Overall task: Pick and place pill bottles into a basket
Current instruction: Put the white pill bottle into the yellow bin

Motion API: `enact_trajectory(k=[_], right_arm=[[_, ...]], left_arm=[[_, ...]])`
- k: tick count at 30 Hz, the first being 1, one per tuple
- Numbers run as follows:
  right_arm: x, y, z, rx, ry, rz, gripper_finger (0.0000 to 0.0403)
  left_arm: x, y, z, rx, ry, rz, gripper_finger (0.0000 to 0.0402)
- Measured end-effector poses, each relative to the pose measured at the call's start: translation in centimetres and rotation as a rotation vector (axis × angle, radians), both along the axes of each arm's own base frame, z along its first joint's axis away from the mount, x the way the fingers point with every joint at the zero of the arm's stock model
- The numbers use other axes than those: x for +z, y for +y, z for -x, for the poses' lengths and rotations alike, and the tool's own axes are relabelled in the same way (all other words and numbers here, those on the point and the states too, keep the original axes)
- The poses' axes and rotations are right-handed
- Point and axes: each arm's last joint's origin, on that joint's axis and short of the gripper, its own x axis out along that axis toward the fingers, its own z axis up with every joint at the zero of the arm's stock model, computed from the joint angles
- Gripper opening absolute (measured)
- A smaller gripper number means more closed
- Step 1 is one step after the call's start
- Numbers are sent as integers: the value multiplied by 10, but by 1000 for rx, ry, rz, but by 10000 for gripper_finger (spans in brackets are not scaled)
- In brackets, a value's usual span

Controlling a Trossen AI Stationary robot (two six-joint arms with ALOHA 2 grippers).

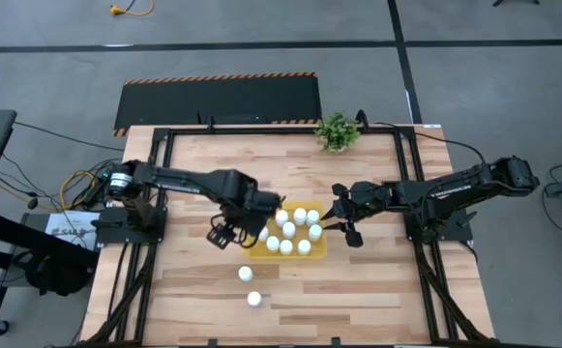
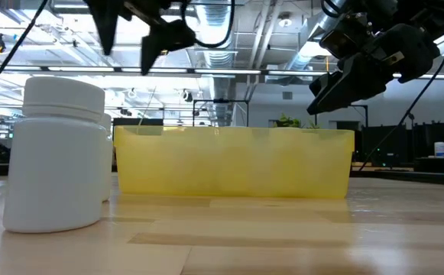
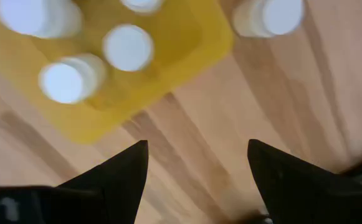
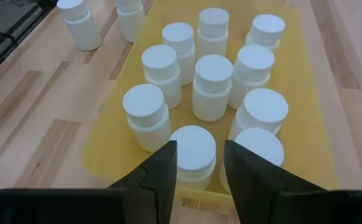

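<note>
High view first: the yellow tray (image 1: 315, 247) is seen at the middle of the wooden table (image 1: 377, 280), and a cluster of white pill bottles (image 1: 297, 230) is packed upright inside it. Ten can be counted in the right wrist view, standing close together in the tray (image 4: 305, 93). Two more bottles are left out on the bare wood, near the table's front edge and to the left of the tray: one (image 1: 246, 275) just off the tray's near left corner, the other (image 1: 254, 299) nearer still. In the low view one of these loose bottles (image 2: 57, 155) fills the left foreground, upright, cap on, with the tray wall (image 2: 233, 162) behind it.

The left gripper (image 1: 224, 233) is held above the table just left of the tray; its fingers (image 3: 115, 180) are spread wide and nothing is carried between them, with the tray's corner and bare planks seen beyond. The right gripper (image 1: 346, 225) is poised at the tray's right end, raised above the table in the low view; its fingers (image 4: 162, 174) are parted with nothing between them, and the packed bottles lie beyond. A small green potted plant (image 1: 337, 131) is seen at the far edge of the table.
</note>
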Motion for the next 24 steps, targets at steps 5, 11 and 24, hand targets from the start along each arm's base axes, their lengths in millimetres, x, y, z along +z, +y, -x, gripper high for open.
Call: enact_trajectory(k=[5, 11, 24], right_arm=[[0, 0, 0, 0, 2, 0, 124], [0, 6, 0, 30, -1, 0, 124], [20, 44, -4, 295, -106, 68, 124]], left_arm=[[0, -25, 9, 25, 72, -4, 262], [5, -41, 28, 30, 81, -24, 258], [-20, -67, 102, 1, -160, 138, 247]])
